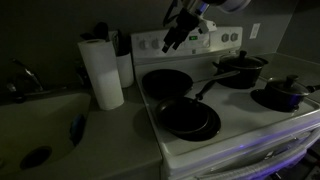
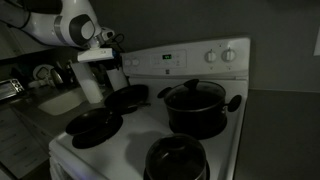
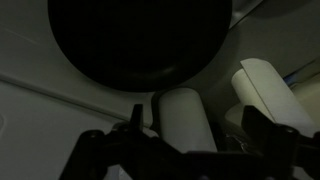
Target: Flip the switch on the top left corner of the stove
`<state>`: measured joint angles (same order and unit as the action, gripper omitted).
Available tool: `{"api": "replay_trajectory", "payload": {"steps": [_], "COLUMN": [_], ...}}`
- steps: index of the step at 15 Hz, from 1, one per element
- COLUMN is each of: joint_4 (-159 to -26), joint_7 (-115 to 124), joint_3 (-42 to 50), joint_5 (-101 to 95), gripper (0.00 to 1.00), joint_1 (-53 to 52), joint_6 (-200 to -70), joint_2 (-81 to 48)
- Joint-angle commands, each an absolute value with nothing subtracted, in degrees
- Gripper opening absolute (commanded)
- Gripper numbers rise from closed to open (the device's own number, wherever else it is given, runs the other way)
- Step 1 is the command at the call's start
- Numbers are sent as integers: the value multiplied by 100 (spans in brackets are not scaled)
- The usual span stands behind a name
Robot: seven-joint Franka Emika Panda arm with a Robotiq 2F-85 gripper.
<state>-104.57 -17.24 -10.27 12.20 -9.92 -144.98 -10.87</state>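
The white stove shows in both exterior views, with a raised back panel that carries round knobs. It also shows in an exterior view, where a small green display sits on the panel. A left-end knob is visible on the panel. My gripper hovers just in front of the panel's left end, above the rear frying pan. In an exterior view the gripper leaves that corner in view. In the wrist view the fingers are spread apart and empty.
A paper towel roll stands left of the stove by the sink. It also shows in the wrist view. A second pan and two lidded pots sit on the burners. The room is dim.
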Motion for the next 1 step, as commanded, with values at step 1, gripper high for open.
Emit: {"api": "replay_trajectory", "payload": {"steps": [1], "joint_4": [-10448], "joint_7": [-1767], "joint_3": [-1101], "joint_5": [1085], "gripper": [100], "joint_1": [-925], "joint_6": [-14629], "joint_2": [-1136]}}
